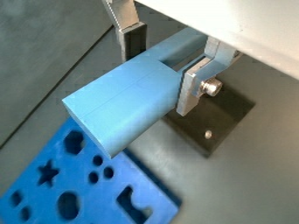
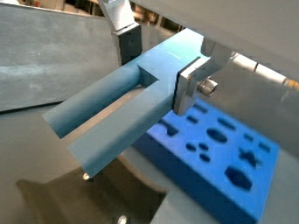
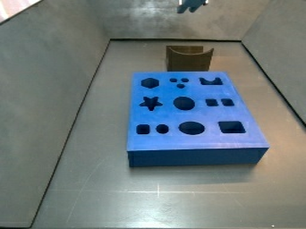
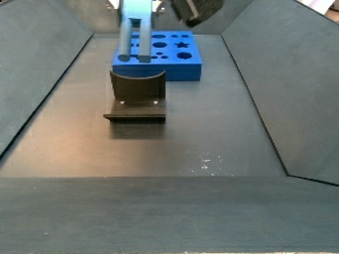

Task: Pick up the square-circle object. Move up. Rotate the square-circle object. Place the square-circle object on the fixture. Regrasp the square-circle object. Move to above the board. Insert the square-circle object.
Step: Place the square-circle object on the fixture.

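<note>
The board (image 3: 191,118) lies flat on the floor, its cut-outs facing up. Behind it in a side view stands the fixture (image 4: 137,87), well apart from the slab. The square-circle object (image 4: 133,32) hangs above the fixture, upright in that side view. The gripper (image 1: 163,63) pinches the peg near mid-length, its fingers (image 1: 194,85) pressed against opposite flat sides. The peg looks rigid, light and smooth, so it may slip; the flat faces near mid-length seem the safest hold.
</note>
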Available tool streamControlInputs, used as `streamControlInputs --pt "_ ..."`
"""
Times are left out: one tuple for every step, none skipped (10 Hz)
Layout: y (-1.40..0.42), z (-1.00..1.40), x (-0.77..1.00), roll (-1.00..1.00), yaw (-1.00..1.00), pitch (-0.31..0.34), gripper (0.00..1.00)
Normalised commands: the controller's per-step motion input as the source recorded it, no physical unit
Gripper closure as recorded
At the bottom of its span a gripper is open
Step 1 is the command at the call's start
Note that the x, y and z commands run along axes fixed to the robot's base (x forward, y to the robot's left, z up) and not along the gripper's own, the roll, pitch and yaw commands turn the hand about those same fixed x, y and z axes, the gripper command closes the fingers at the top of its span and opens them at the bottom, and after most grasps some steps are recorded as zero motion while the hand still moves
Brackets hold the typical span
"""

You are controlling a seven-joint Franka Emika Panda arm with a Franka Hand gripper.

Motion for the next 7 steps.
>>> streamControlInputs --pt "0.04 -0.01 0.07 -0.53 -0.08 0.105 1.0" --pt "0.04 -0.01 0.04 -0.35 -0.09 0.078 1.0" --pt "0.13 -1.0 0.12 -1.0 -0.08 0.298 1.0" --pt "0.14 -1.0 0.13 -1.0 -0.1 0.294 1.0" --pt "0.14 -1.0 0.15 -1.0 -0.16 0.317 1.0" --pt "0.14 -1.0 0.17 -0.86 -0.2 0.28 1.0" --pt "0.14 -1.0 0.18 -0.7 -0.23 0.222 1.0"
